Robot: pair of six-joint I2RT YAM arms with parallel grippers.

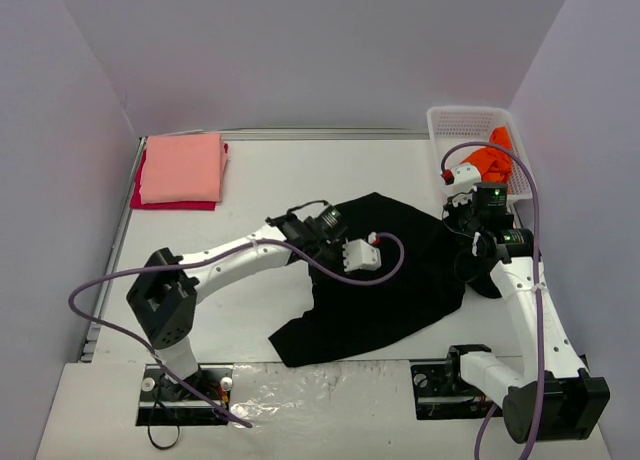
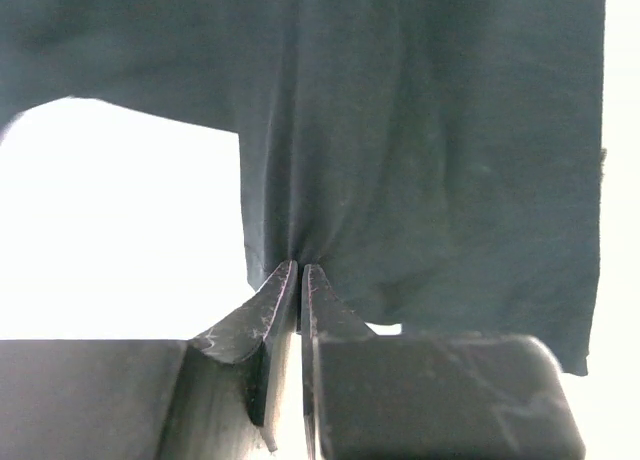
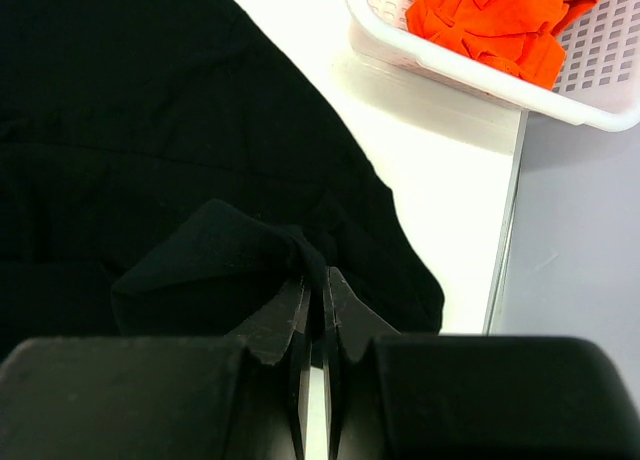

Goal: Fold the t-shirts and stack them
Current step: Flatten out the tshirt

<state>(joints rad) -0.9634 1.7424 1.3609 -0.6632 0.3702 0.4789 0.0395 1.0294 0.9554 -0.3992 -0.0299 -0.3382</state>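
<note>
The black t-shirt [image 1: 400, 280] lies spread and wrinkled on the middle of the white table [image 1: 270, 170], between the two arms. The left tool [image 2: 300, 265] is closed on an edge of this shirt: in the left wrist view its two fingers stand together with a small fold of the dark cloth pinched between the tips, and the cloth makes creases running away from that place. The right tool [image 3: 312, 275] is closed too, with a bunched piece of the black cloth caught between its fingers at the right side of the shirt.

At the far left corner of the table the salmon-pink t-shirt [image 1: 182, 167] lies folded flat on top of the red t-shirt [image 1: 175, 204], of which only the edges show. At the far right the orange t-shirt [image 1: 490, 160] lies crumpled inside the white mesh basket [image 1: 450, 120].
</note>
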